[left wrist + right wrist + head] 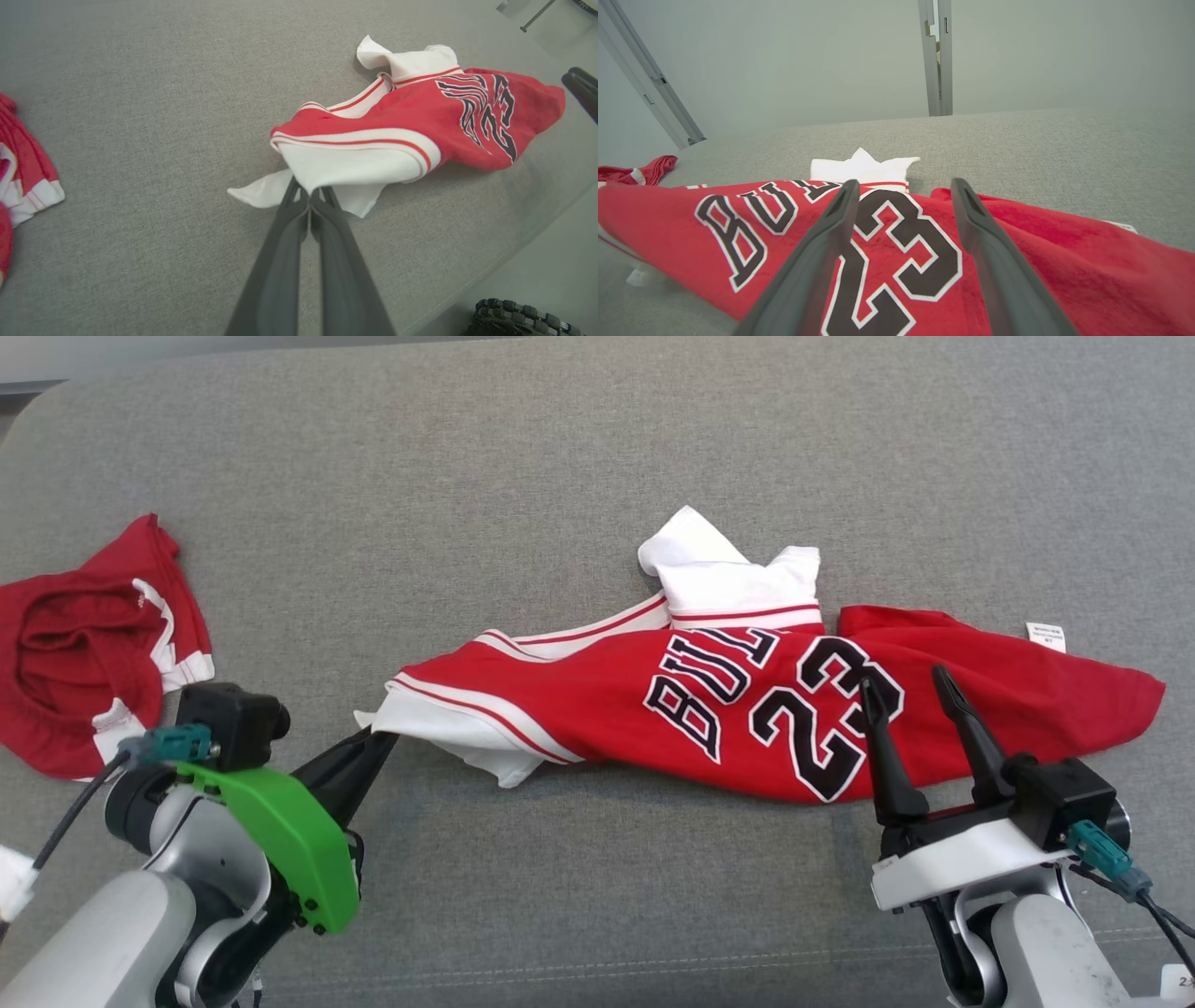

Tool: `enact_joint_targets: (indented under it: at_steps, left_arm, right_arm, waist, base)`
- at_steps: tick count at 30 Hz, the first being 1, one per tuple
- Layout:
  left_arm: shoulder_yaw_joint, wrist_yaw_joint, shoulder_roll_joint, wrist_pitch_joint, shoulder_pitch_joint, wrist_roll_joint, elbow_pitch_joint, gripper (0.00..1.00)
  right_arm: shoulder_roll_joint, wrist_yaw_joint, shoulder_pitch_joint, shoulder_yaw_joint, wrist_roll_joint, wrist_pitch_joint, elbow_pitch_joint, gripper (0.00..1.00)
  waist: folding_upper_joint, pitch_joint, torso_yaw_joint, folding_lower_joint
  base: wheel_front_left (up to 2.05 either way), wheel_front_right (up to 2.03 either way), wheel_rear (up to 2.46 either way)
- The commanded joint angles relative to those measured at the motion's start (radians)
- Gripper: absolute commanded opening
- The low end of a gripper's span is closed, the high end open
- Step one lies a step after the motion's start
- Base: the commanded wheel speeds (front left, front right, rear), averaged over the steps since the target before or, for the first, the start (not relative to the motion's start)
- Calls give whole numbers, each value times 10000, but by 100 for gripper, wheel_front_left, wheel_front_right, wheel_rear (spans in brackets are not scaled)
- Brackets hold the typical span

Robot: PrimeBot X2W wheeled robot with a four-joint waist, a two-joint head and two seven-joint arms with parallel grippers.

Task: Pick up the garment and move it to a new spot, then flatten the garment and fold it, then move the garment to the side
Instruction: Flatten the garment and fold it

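Note:
The garment (728,709) is a red jersey with white trim and black "23" lettering, lying crumpled across the grey cushion. My left gripper (381,739) is shut on the garment's white left corner; in the left wrist view the fingertips (309,196) pinch the white fabric (345,168). My right gripper (906,683) is open and hovers over the right half of the garment, near the "23". In the right wrist view its two fingers (903,186) stand apart above the number on the garment (714,233).
A second red and white garment (89,644) lies bunched at the left edge of the grey cushion (560,457). A white label (1046,635) sticks out at the jersey's right. The cushion's front edge runs just before my arms.

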Motion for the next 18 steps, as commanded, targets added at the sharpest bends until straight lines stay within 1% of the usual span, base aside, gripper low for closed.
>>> enact_joint_targets:
  at_steps: [1, 6, 9, 13, 18]
  left_arm:
    - [-10, -47, -41, 116, -236, -64, 228, 0]
    - [-242, -496, -1024, 422, -1385, -420, 2096, 0]
    - [-393, -726, -1714, 504, -2113, -565, 3375, 0]
    - [-462, -888, -2494, 344, -2990, -589, 5030, 0]
    - [-356, -942, -3380, -177, -4007, -579, 6847, 0]
  right_arm:
    - [0, -14, -176, 32, 52, -41, 16, 100]
    - [-53, -14, -283, 71, 105, -46, 86, 100]
    - [-60, -14, -298, 35, 127, -45, 99, 100]
    - [-57, -14, -350, 26, 159, -43, 73, 100]
    - [-90, -14, -424, -28, 165, -41, 0, 100]
  waist:
    - [0, 43, -111, 0]
    - [0, 147, -460, 0]
    - [0, 216, -658, 0]
    - [0, 309, -894, 0]
    - [0, 483, -1001, 0]
  base:
    - [0, 0, 0]
    - [0, 0, 0]
    - [0, 0, 0]
    - [0, 0, 0]
    - [0, 0, 0]
